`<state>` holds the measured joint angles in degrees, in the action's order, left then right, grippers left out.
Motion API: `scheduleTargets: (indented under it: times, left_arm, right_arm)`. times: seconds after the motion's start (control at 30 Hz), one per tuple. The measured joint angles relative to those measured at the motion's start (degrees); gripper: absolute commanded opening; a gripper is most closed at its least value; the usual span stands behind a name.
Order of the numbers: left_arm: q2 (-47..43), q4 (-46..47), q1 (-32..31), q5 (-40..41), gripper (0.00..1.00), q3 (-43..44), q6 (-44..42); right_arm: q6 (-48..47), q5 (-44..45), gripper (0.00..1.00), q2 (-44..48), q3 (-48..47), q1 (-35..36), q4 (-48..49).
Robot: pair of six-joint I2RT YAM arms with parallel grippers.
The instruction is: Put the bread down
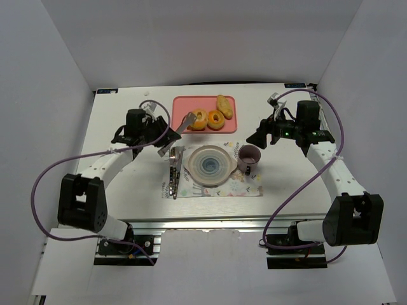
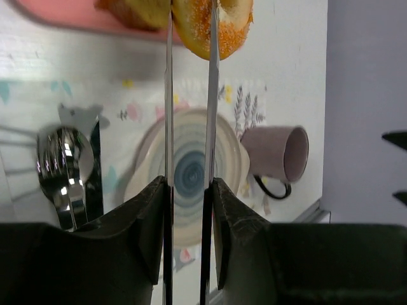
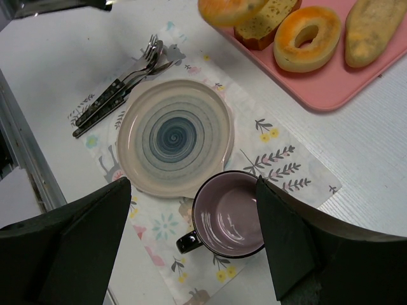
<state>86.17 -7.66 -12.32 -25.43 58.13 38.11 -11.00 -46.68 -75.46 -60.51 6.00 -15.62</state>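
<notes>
My left gripper [image 1: 156, 130] is shut on a pair of metal tongs [image 1: 180, 129]. The tong blades [image 2: 169, 127] run out between my fingers and pinch an orange bagel [image 2: 229, 28] at their tips. The bagel [image 1: 198, 120] is at the near-left edge of the pink tray [image 1: 184, 105]; in the right wrist view it [image 3: 229, 9] overhangs that edge. A cream plate with blue rings [image 1: 210, 164] lies on a patterned placemat, nearer than the tray. My right gripper [image 1: 259, 136] is open and empty above the purple mug [image 3: 227, 214].
The tray [image 3: 331, 82] also holds a second bagel [image 3: 307, 37], a long bread [image 3: 372, 25] and a slice [image 3: 267, 22]. Cutlery [image 1: 174, 171] lies left of the plate. The mug [image 1: 248, 155] stands right of the plate. White walls enclose the table.
</notes>
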Motion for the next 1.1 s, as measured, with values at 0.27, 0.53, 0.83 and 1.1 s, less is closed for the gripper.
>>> scheduleTargets:
  times: [0.27,0.53,0.83,1.1]
  left_arm:
    - [-8.8,-2.4,-5.3,-4.3,0.22,-14.9,-1.3]
    - [-12.0,-0.5,-11.0,-4.6,0.27,-19.6,-0.5]
    - [-11.4,-2.7,-12.9,-3.2,0.61,-19.6,-2.6]
    - [-11.4,-5.6,-12.9,-0.2,0.63,-17.2,-3.6]
  right_arm:
    - [-0.1,0.0,0.84,0.0,0.0,0.0,-0.1]
    - [-0.1,0.0,0.84,0.0,0.0,0.0,-0.4]
    - [-0.1,0.0,0.84,0.0,0.0,0.0,-0.6]
    - [-0.1,0.0,0.84,0.0,0.0,0.0,-0.6]
